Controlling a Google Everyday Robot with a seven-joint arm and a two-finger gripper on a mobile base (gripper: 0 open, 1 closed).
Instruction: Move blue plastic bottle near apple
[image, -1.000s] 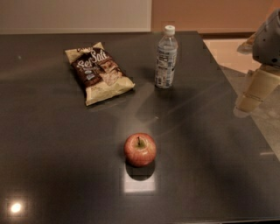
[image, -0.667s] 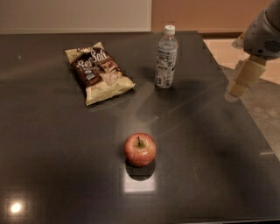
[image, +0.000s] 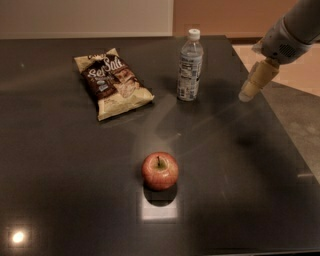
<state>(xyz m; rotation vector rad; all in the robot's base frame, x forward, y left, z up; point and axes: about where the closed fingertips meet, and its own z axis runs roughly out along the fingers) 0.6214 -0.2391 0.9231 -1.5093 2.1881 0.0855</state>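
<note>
Blue plastic bottle (image: 190, 66) stands upright; gripper (image: 247, 95), right of it, holds nothing, opening unclear; best grasp level, mid-height.

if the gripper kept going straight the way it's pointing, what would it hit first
Probably the dark glossy tabletop: the gripper, at upper right, angles down and leftward, to the right of the clear blue plastic bottle. Depth is unclear, though.

The light is dim and warm. The dark table (image: 75, 200) shines below the apple (image: 160, 170). The gripper (image: 247, 94) hangs top right.
</note>
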